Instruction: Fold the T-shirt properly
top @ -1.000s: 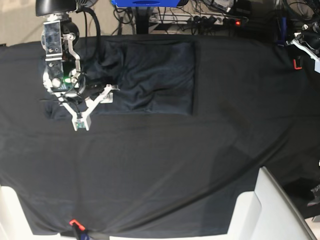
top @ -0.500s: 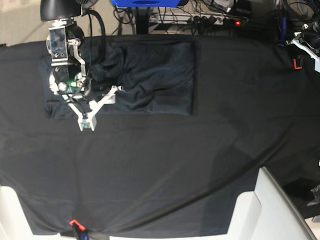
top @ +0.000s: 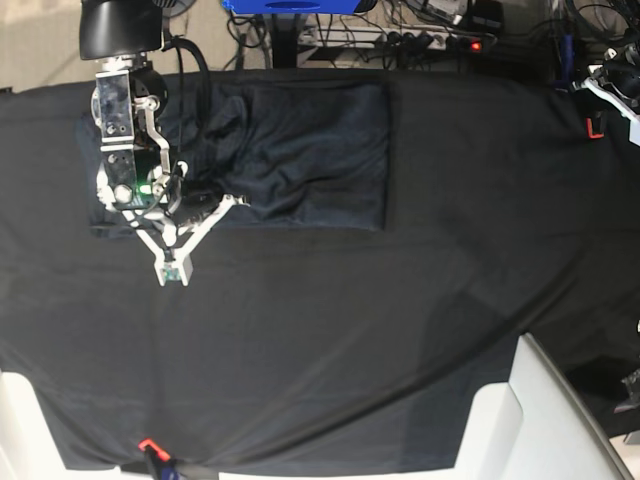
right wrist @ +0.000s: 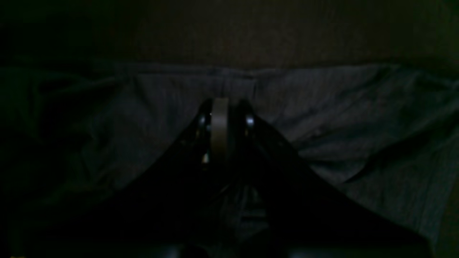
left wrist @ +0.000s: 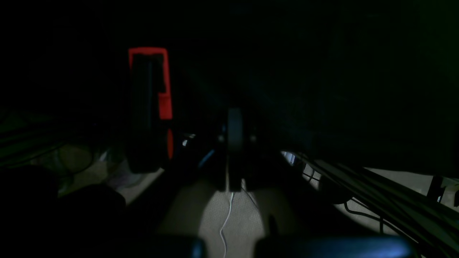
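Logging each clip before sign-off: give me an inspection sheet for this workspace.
Surface: black tablecloth, creased.
Job's things: T-shirt partly folded at the far edge, rumpled on the right arm's side.
Clutter: red clip at the far corner; another on the near edge.
Grippers: right tool shut at the T-shirt's near edge, grip on cloth unclear; left tool shut, parked off the table's corner.
Cables: bundle behind the table.
Surroundings: white furniture in front.

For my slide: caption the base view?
Right tool closed at the T-shirt near edge on black tablecloth.
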{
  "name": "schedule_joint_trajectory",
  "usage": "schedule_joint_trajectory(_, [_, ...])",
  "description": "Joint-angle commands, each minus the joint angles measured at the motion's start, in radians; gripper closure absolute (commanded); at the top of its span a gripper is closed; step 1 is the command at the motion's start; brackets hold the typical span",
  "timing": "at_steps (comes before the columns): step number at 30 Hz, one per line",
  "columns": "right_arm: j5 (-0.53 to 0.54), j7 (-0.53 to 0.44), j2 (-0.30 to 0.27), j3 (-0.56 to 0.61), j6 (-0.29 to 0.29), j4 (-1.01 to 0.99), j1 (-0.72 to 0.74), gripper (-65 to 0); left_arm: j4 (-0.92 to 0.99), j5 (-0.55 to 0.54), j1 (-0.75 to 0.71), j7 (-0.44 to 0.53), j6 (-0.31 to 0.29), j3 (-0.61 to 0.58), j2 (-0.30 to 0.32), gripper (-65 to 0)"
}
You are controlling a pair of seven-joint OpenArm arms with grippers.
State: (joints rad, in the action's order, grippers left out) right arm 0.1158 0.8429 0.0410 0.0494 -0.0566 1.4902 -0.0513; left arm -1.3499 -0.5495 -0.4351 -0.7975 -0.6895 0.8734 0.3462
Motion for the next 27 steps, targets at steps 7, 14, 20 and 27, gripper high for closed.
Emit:
schedule_joint_trajectory(7, [0.002, -0.017, 0.000, -0.001, 0.001, 0.002, 0.014, -21.8, 0.036, -0.011, 0.000, 0.017, -0.009, 0.007, 0.024, 0.0])
schedule_joint_trajectory(14, [0.002, -0.018, 0.000, -0.001, 0.001, -0.061, 0.049, -22.8, 0.051, -0.011, 0.002, 0.019, -0.009, 0.007, 0.024, 0.0])
schedule_joint_trajectory(20, [0.002, -0.052, 0.000, -0.003, -0.001, -0.121, 0.064, -21.9, 0.051, -0.011, 0.002, 0.019, -0.009, 0.007, 0.024, 0.0])
schedule_joint_trajectory(27, [0.063, -0.053, -0.008, -0.001, -0.001, -0.119, 0.069, -0.5, 0.051, -0.011, 0.002, 0.019, -0.009, 0.007, 0.024, 0.0])
